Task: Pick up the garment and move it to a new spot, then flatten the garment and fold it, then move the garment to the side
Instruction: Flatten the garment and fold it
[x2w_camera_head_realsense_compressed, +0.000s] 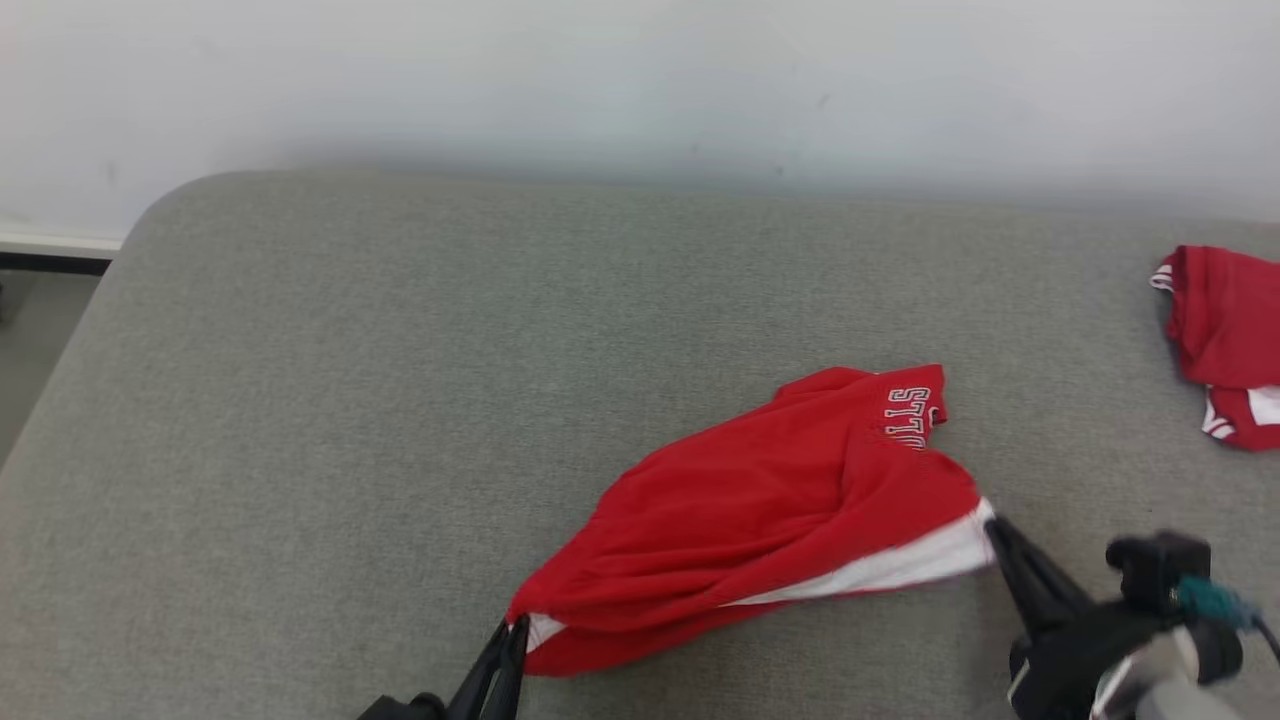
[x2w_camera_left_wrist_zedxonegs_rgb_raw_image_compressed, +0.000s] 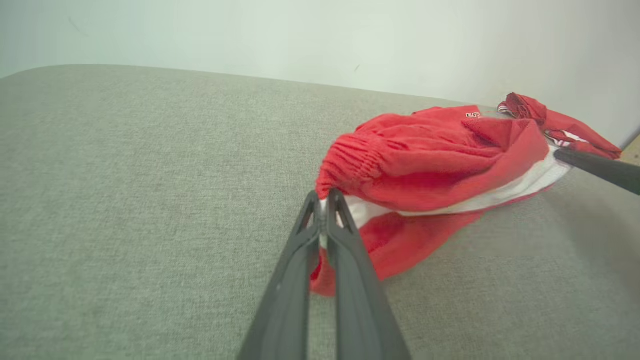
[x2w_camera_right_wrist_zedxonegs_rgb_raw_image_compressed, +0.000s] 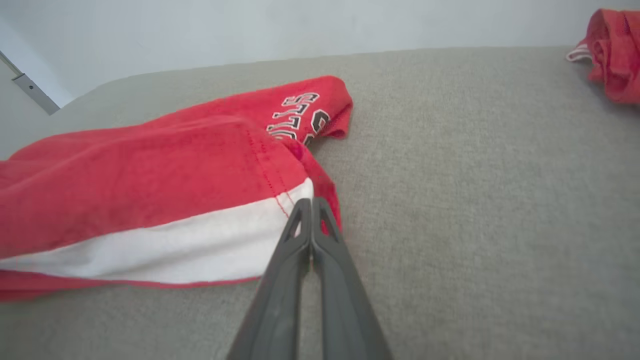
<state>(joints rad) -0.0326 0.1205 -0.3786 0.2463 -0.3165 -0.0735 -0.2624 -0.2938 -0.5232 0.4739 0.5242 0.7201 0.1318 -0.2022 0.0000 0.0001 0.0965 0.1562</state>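
The garment (x2w_camera_head_realsense_compressed: 770, 510) is a pair of red shorts with a white band and lettering, lying crumpled on the grey padded table (x2w_camera_head_realsense_compressed: 400, 400) right of centre. My left gripper (x2w_camera_head_realsense_compressed: 516, 628) is shut on the garment's near-left corner, seen close in the left wrist view (x2w_camera_left_wrist_zedxonegs_rgb_raw_image_compressed: 325, 197) with white cloth pinched between the tips. My right gripper (x2w_camera_head_realsense_compressed: 992, 528) is shut on the white band at the garment's right end, and in the right wrist view (x2w_camera_right_wrist_zedxonegs_rgb_raw_image_compressed: 311, 202) its tips clamp the hem. The garment (x2w_camera_left_wrist_zedxonegs_rgb_raw_image_compressed: 440, 160) (x2w_camera_right_wrist_zedxonegs_rgb_raw_image_compressed: 150, 200) stretches between the two grips.
A second red and white garment (x2w_camera_head_realsense_compressed: 1225, 340) lies bunched at the table's right edge, also at the top right of the right wrist view (x2w_camera_right_wrist_zedxonegs_rgb_raw_image_compressed: 612, 50). A pale wall (x2w_camera_head_realsense_compressed: 640, 80) runs behind the table. The table's rounded left corner drops to the floor (x2w_camera_head_realsense_compressed: 30, 340).
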